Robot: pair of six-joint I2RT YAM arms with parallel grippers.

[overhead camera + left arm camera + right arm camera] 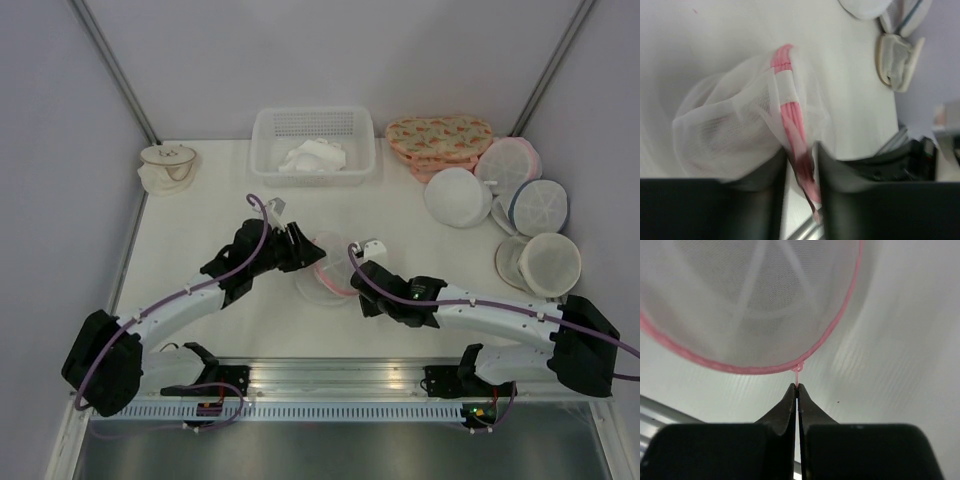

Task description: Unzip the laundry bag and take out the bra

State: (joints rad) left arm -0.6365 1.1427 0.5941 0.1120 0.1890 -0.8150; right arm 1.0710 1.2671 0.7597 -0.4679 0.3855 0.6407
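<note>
The laundry bag (325, 270), white mesh with a pink zip rim, lies at the table's middle between both grippers. My left gripper (306, 252) is partly open around the bag's pink rim (790, 112), which runs between its fingers (801, 156); the mesh dome (730, 127) bulges to the left. My right gripper (360, 272) is shut on the thin pink zip pull (798, 374) at the rim's edge, fingertips pinched together (797, 388) just below the bag (755, 300). The bra is hidden; only a dark red tint shows by the rim between the left fingers.
A white basket (262, 150) holding a white cloth (315, 158) stands at the back. A floral orange-pink bag (438, 138) and several round white bags (457, 196) (538, 205) (545, 262) lie at the right. A beige round item (167, 165) lies back left.
</note>
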